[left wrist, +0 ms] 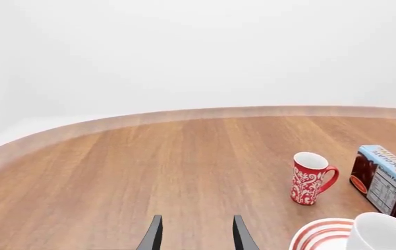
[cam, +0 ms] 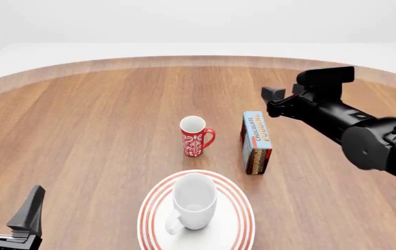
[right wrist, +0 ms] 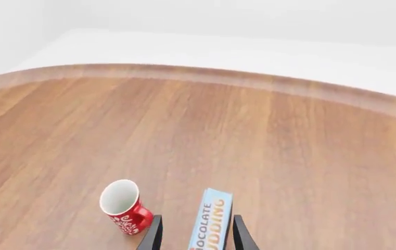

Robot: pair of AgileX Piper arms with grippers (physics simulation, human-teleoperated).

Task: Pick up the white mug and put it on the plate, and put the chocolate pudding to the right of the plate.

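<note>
The white mug [cam: 194, 200] stands upright on the plate [cam: 150, 213] at the table's near middle, handle toward the front left. In the left wrist view, mug [left wrist: 385, 232] and plate [left wrist: 319, 234] are cut off at the frame edge. The chocolate pudding [cam: 256, 141] stands on a narrow side, beyond the plate's right part. My right gripper [cam: 270, 101] hovers open just behind and above it. In the right wrist view the pudding [right wrist: 212, 208] shows between the spread fingers of that gripper [right wrist: 196, 219], apart from them. My left gripper [cam: 14, 190] is open and empty at the near left.
A red mug with a white pattern [cam: 194, 136] stands upright just left of the pudding, behind the plate; it also shows in both wrist views [left wrist: 311, 178] [right wrist: 123, 205]. The round wooden table's far edge [cam: 198, 61] curves across the back.
</note>
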